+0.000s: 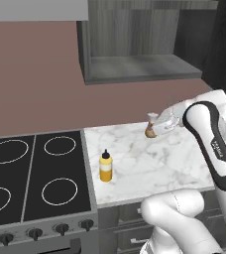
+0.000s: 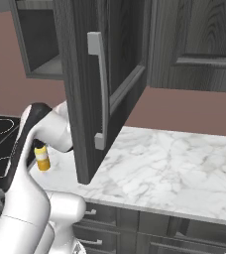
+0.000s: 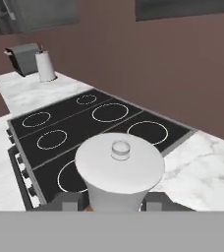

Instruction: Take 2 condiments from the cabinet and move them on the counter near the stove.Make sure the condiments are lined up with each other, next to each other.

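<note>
- My gripper (image 1: pixel 160 125) is clenched on the brown shaker (image 1: pixel 151 130), white top toward my hand camera, held just above the far part of the counter (image 1: pixel 149 168).
- The yellow bottle (image 1: pixel 105 166) already stands near the stove (image 1: pixel 35 171), at the counter's left edge.
- Step in hand, as I judge it: carrying the second condiment.
- Next: lower the shaker just beside the bottle, aligned, then release.

The white marble counter (image 1: pixel 149 163) beside the stove (image 1: pixel 35 173) carries the yellow bottle (image 1: pixel 105 166), upright near the stove's edge. On the far counter (image 3: pixel 30 91) beyond the stove stand a white canister (image 3: pixel 45 66) and a toaster (image 3: pixel 21 58).
</note>
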